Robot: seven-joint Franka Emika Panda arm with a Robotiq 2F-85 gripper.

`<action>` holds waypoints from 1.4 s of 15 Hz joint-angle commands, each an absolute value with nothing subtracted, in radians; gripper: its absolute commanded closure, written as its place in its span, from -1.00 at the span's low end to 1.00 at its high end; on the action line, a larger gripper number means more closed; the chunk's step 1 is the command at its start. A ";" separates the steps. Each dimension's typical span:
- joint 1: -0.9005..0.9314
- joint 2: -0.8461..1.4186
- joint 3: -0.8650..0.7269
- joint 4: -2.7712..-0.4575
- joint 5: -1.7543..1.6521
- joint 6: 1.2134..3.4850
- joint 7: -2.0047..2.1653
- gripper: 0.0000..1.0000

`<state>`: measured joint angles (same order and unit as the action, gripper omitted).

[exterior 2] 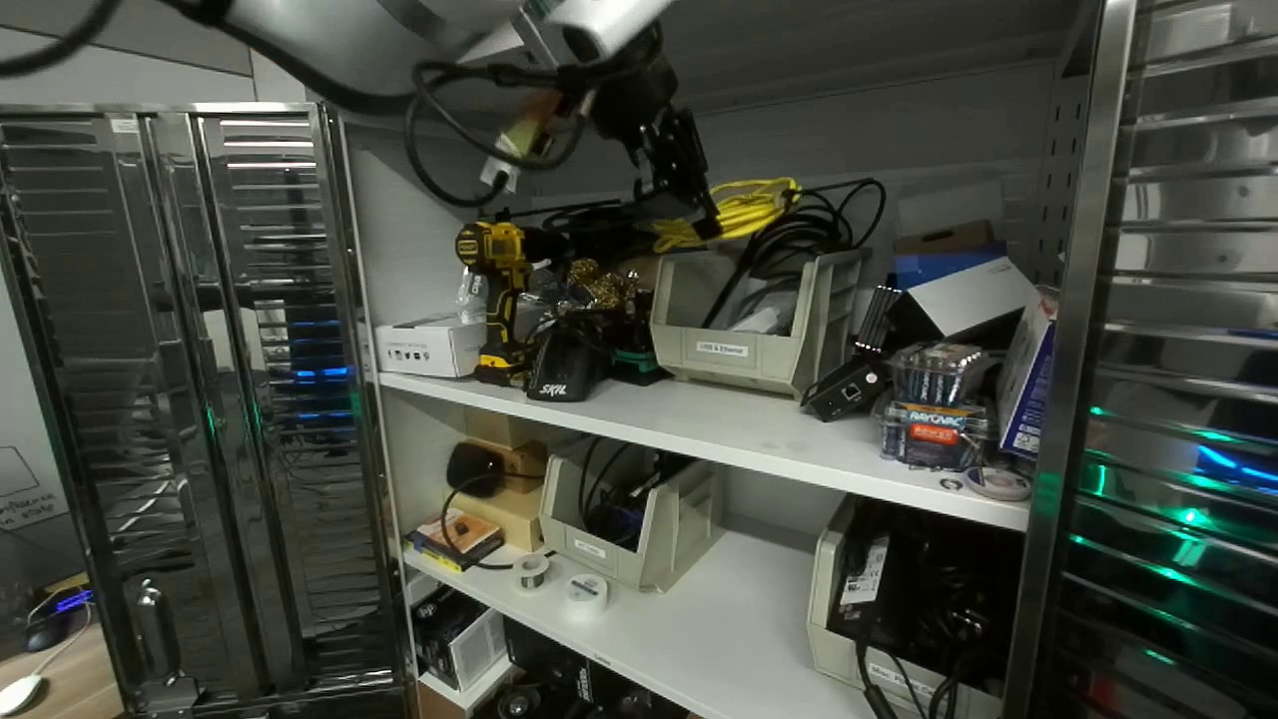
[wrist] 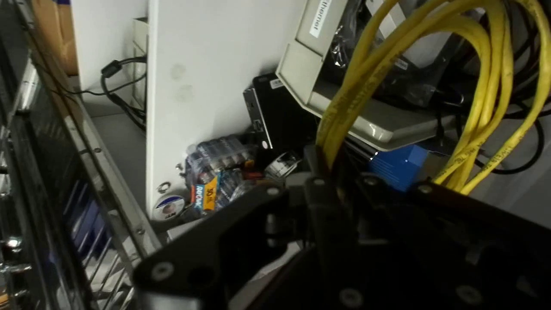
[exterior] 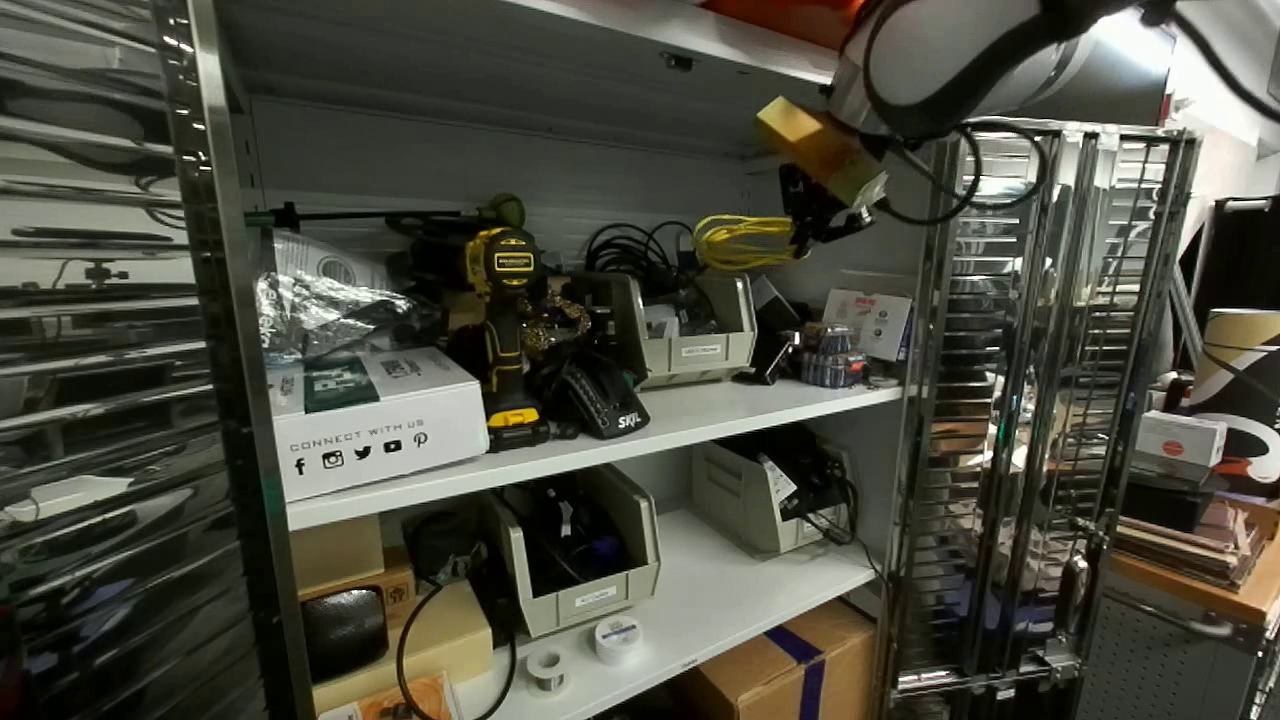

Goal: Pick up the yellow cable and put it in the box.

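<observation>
The yellow cable (exterior: 740, 243) is a loose bright-yellow coil held up off the shelf. It also shows in an exterior view (exterior 2: 747, 208) and the wrist view (wrist: 344, 107). My gripper (exterior: 800, 240) is shut on one side of the coil; the strands run between the fingertips (wrist: 330, 165) in the wrist view. The best match for the box is the whitish open bin (exterior: 665, 358) on the upper shelf, labelled for USB and Ethernet (exterior 2: 769, 364). Black cables and white pieces lie in it. The coil hangs above the bin's rim level; its exact depth over the opening is unclear.
A yellow-black drill (exterior 2: 494, 260) and a black SKIL tool (exterior 2: 561, 364) stand beside the bin. Battery packs (exterior 2: 934, 429) and a black device (exterior 2: 847, 384) are on its other side. Similar bins (exterior: 590, 590) stand on the lower shelf. Metal doors (exterior: 1010, 400) flank the cabinet.
</observation>
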<state>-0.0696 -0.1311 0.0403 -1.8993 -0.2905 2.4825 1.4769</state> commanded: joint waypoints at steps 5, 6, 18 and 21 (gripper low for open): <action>-0.042 0.224 0.041 -1.596 -0.828 2.712 2.051 0.87; -0.027 0.263 0.032 -1.543 -0.885 2.707 2.118 0.87; -0.056 0.288 0.129 -1.455 -0.688 2.533 1.955 -0.72; -0.164 0.144 0.248 -1.659 -0.435 2.507 1.731 -1.00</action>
